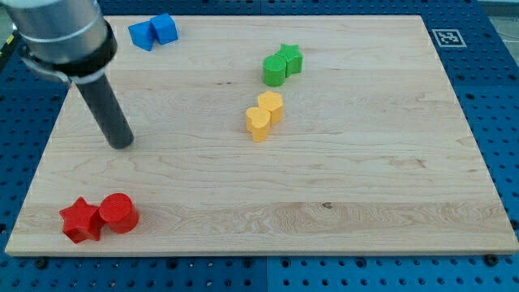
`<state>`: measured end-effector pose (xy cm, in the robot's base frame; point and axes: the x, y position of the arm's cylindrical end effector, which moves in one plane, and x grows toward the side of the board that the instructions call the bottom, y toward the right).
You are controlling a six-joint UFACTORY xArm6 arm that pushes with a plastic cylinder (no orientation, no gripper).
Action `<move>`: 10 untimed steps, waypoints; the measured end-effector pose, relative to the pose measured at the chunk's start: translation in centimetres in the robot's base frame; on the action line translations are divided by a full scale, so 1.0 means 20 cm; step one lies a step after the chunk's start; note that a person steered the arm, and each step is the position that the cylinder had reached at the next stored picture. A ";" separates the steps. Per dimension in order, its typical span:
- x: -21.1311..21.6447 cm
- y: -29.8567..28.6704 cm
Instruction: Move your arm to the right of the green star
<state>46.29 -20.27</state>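
Camera view, my tip [122, 143] sitting at worktop [365, 203] left, no hand showing, yellow blocks [264, 115] lying between it and green star [290, 58].

Two blue blocks [153, 32] touching, yellow pair [264, 113], red star [80, 220] beside red cylinder [119, 213]

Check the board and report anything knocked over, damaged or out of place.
Nothing stands out. The blocks sit flat in four same-coloured pairs, green star included, all on the wooden board. My tip rests far toward the view's left of it.
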 end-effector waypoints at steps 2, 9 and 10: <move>-0.42 0.06; -1.00 1.28; -0.93 1.48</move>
<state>27.67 9.24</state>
